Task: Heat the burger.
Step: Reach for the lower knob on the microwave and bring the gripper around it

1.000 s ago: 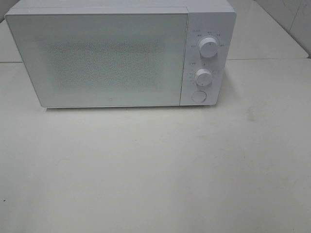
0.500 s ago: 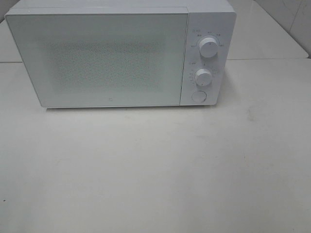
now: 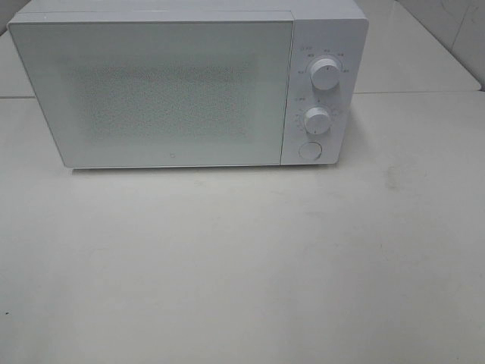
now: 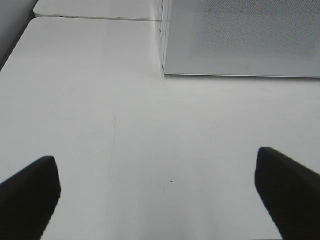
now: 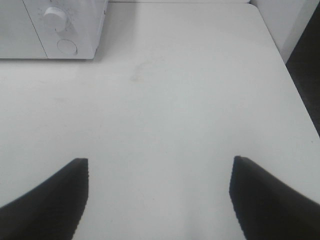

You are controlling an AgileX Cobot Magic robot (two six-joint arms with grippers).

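Observation:
No burger shows in any view; it is hidden or out of view. A white microwave (image 3: 189, 83) stands at the back of the table with its door (image 3: 159, 91) shut. Its panel has two knobs, an upper one (image 3: 324, 73) and a lower one (image 3: 317, 120), and a round button (image 3: 309, 150). My left gripper (image 4: 157, 182) is open and empty over bare table, in front of the microwave's left corner (image 4: 165, 70). My right gripper (image 5: 159, 187) is open and empty over bare table, to the right of the microwave's panel (image 5: 65, 25). Neither gripper shows in the exterior view.
The white table (image 3: 242, 265) stretches in front of the microwave. Its right edge (image 5: 295, 95) drops to a dark floor. A second table top (image 4: 95, 9) abuts at the back left. A faint smudge (image 3: 392, 174) marks the table at the right.

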